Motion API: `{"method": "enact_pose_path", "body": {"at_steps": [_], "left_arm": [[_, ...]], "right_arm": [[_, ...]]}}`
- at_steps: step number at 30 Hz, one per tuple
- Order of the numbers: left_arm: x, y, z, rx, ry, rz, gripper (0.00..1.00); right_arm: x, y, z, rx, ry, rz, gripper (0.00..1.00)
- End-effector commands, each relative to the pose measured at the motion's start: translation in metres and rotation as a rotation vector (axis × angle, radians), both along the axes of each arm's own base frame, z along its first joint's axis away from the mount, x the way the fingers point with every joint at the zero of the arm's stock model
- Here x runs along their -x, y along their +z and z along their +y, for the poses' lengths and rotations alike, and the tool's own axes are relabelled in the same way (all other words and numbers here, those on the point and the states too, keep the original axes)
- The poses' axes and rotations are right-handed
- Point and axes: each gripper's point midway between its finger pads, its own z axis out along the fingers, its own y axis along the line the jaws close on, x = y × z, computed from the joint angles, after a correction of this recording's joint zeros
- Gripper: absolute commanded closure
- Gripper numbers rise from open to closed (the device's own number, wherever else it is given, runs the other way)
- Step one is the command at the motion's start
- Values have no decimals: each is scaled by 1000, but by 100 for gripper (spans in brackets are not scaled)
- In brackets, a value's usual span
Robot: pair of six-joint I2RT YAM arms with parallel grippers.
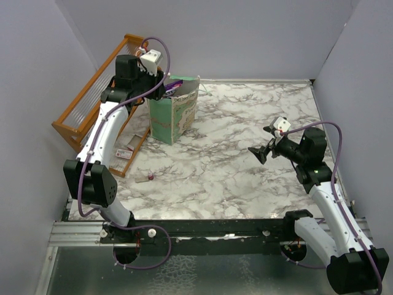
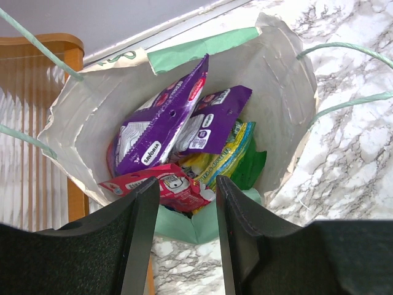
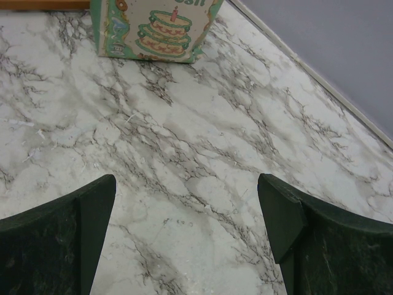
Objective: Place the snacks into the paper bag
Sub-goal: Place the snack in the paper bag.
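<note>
The mint-green and cream paper bag [image 1: 174,117] stands open at the back left of the marble table. In the left wrist view the bag [image 2: 279,80] holds several snacks: two purple packets [image 2: 163,126], a red packet [image 2: 169,184], a yellow-green packet [image 2: 224,161] and a green one [image 2: 253,169]. A purple packet tip [image 1: 175,82] shows above the rim. My left gripper [image 1: 161,92] hovers over the bag's mouth, open and empty [image 2: 187,181]. My right gripper [image 1: 258,152] is open and empty above bare marble [image 3: 185,184]. The bag's printed cake panel [image 3: 156,27] is far ahead of it.
An orange wooden slatted rack [image 1: 92,110] leans against the left wall to the left of the bag. A small white and red flat item [image 1: 126,152] lies by its foot. A tiny red-capped tube [image 1: 149,177] lies on the table. Grey walls enclose three sides.
</note>
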Motion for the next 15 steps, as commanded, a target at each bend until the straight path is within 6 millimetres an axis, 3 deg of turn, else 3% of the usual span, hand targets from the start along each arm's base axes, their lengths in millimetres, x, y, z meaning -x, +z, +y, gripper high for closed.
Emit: {"method": "enact_pose_path", "body": {"at_steps": [1, 7, 15], "left_arm": [[-21, 1, 6, -30, 32, -32, 55], [-32, -22, 5, -51, 27, 18, 62], [-29, -46, 1, -62, -3, 98, 77]], "right_arm": [[1, 3, 0, 3, 14, -34, 1], [1, 3, 0, 3, 17, -33, 1], [2, 3, 1, 3, 19, -34, 1]]}}
